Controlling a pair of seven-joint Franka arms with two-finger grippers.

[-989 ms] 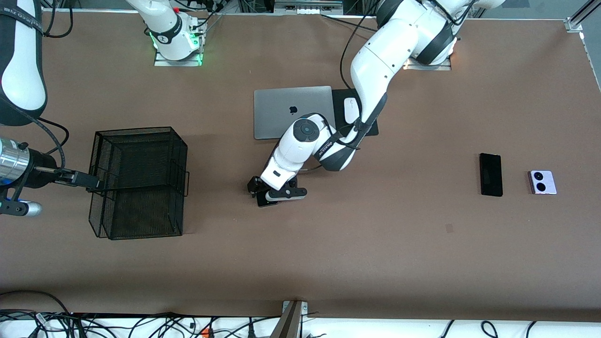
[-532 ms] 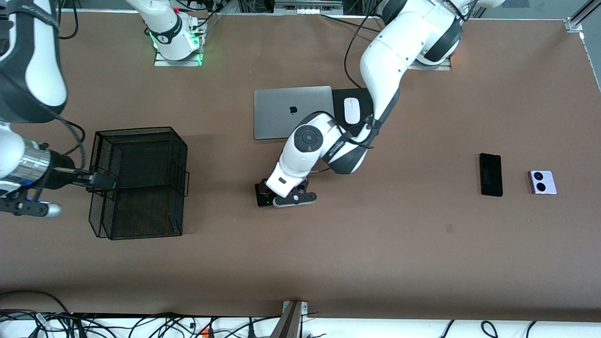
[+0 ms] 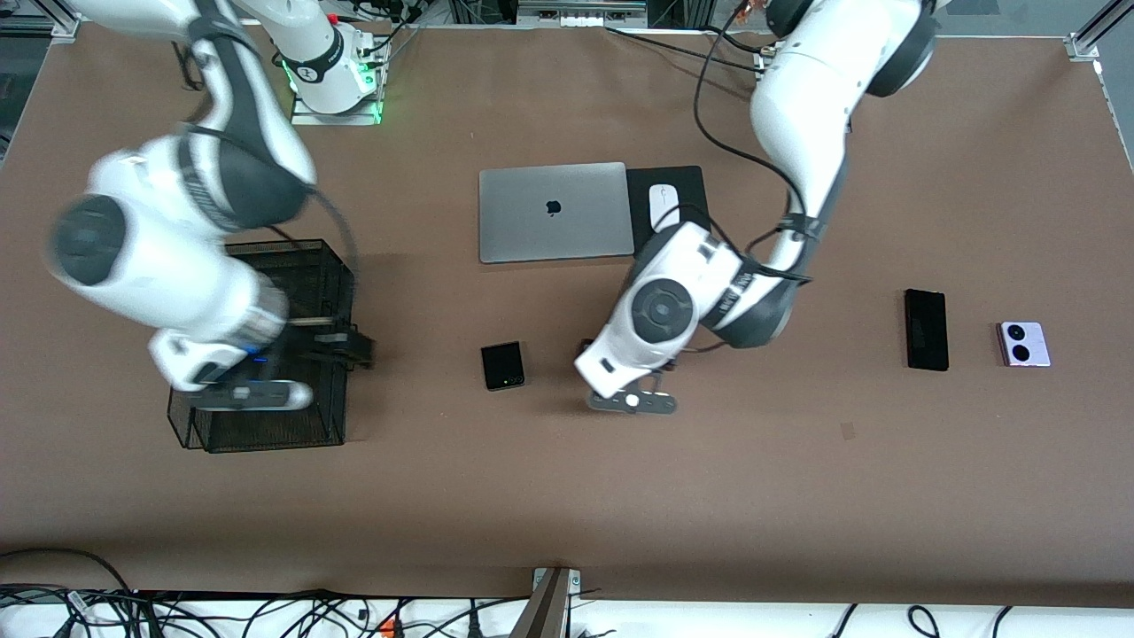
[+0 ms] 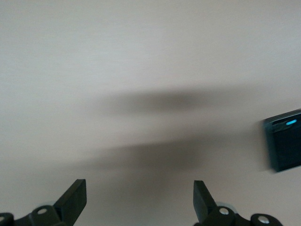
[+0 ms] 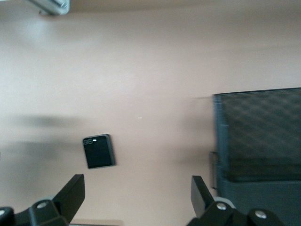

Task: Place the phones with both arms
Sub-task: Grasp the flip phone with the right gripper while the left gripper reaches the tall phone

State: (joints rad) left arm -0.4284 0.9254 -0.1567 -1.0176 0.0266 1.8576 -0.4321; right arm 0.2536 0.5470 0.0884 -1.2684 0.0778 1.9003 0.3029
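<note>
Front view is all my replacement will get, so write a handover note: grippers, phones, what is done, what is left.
Left gripper: open, empty, over bare table beside the small black phone.
Right gripper: open, empty, at the wire basket.
Small black phone lies flat mid-table, between basket and left gripper.
Long black phone and lilac phone lie side by side toward the left arm's end, untouched.
Done: no phone is seen in the basket.
Left: all three phones are out on the table.

Brown-covered desk (image 3: 797,496) under even overhead light; tangled black cables (image 3: 177,611) along the lower edge of the frame, aluminium framing (image 3: 1094,31) at upper right.
</note>
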